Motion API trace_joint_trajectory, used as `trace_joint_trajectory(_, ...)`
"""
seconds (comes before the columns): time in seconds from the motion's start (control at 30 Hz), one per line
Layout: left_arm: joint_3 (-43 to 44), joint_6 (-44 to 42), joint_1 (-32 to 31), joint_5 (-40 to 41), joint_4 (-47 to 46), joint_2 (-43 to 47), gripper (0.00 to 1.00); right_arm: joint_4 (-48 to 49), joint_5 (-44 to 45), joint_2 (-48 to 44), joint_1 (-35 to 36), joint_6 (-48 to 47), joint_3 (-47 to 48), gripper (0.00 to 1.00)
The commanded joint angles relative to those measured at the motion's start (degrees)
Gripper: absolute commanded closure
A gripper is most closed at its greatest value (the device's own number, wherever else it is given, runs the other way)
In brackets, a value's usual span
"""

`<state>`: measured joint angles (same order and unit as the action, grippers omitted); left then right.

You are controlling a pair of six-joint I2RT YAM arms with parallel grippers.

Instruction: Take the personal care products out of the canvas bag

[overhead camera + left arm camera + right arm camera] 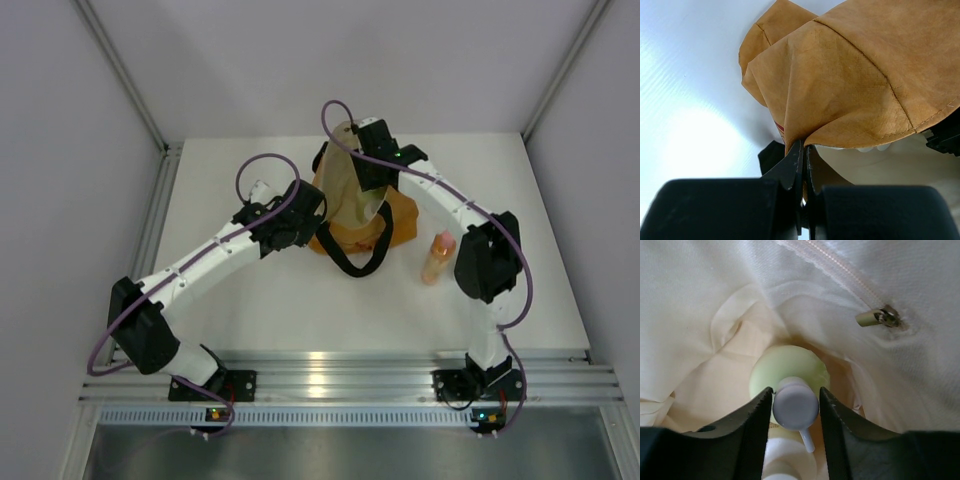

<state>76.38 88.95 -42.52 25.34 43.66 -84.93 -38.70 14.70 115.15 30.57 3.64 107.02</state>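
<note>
Our right tool [795, 396] straddles the white top of the pale-green pump bottle [790, 365] deep inside the canvas bag [855, 75], which we see only from that wrist. Our left tool [804, 150] pinches the bag's rim. Overhead alone shows the orange bottle [438, 257] on the table [250, 300], right of the bag.

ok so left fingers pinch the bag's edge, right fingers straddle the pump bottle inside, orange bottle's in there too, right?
No. The orange bottle stands on the table beside the canvas bag, outside it; top view shows it. The rest holds.
</note>
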Motion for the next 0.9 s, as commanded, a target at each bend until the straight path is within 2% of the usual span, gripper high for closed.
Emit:
trace_joint_trajectory(0.0, -0.88, -0.79, -0.10, 0.58, 0.90, -1.03, 1.00, 1.08, -2.22, 1.92, -0.68, -0.04, 0.20, 0.62)
trace_joint_trajectory(0.17, -1.06, -0.62, -0.10, 0.67, 0.81, -0.77, 1.00, 0.99, -2.92, 1.13, -0.68, 0.58, -1.02, 0.69)
trace_joint_trajectory(0.27, -0.97, -0.62, -0.10, 0.76, 0.81, -0.59, 1.00, 1.08, -3.80, 0.25, -0.60, 1.19, -1.99, 0.87)
trace_joint_trajectory(0.37, -1.23, -0.53, -0.10, 0.76, 0.90, -0.50, 1.00, 1.08, -4.06, -0.63, -0.33, 1.72, -1.73, 1.00)
trace_joint_trajectory(0.87, -1.23, -0.09, -0.28, 1.20, 0.90, -0.33, 1.00, 0.82, -0.73, -6.78, 3.53, 2.86, 5.48, 1.00)
